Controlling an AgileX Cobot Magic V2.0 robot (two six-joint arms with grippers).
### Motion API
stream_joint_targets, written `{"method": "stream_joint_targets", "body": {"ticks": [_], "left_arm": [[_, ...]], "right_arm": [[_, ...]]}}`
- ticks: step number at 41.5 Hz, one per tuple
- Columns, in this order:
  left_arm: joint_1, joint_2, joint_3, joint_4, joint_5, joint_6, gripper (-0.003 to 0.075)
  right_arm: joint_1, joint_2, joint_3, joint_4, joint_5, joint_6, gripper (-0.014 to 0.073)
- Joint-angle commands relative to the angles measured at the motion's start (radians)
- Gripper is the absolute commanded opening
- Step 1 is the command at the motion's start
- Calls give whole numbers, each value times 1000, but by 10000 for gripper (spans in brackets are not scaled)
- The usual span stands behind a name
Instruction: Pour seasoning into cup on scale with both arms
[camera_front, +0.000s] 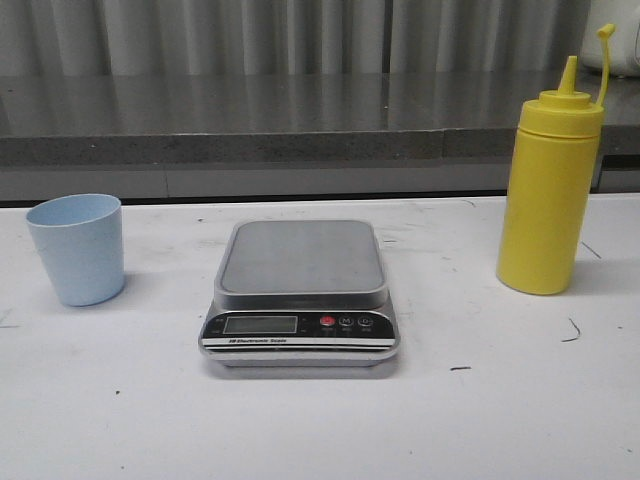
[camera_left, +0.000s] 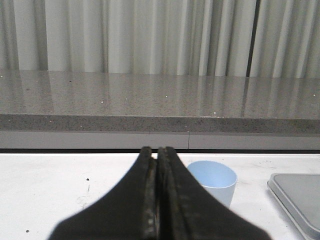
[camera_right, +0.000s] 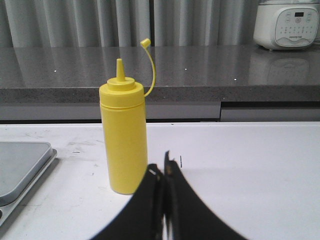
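Observation:
The yellow seasoning bottle (camera_front: 548, 190) stands upright on the white table at the right, its cap hanging open on its tether. The pale blue cup (camera_front: 77, 248) stands upright at the left. The silver scale (camera_front: 300, 292) lies between them with nothing on its platform. Neither gripper shows in the front view. In the left wrist view my left gripper (camera_left: 157, 151) is shut and empty, the cup (camera_left: 214, 181) just beyond and beside it. In the right wrist view my right gripper (camera_right: 162, 167) is shut and empty, short of the bottle (camera_right: 123, 142) and slightly to its side.
A grey stone counter ledge (camera_front: 300, 125) runs along the back of the table, with curtains behind it. A white appliance (camera_right: 287, 24) stands on that counter at the far right. The scale's edge shows in both wrist views (camera_left: 300, 197) (camera_right: 22, 170).

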Motion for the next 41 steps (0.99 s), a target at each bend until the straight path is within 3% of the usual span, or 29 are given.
{"method": "stream_joint_targets", "body": {"ticks": [1, 27, 33, 41], "left_arm": [[-5, -23, 13, 1, -86, -1, -20], [-5, -23, 13, 1, -86, -1, -20], [-5, -23, 11, -6, -156, -1, -20], [-5, -21, -111, -50, -107, -1, -20]], "right_arm": [[-6, -17, -3, 1, -85, -2, -68], [-6, -17, -3, 1, -88, -2, -68], [-6, -17, -4, 2, -115, -2, -68], [-6, -17, -110, 10, -26, -2, -68]]}}
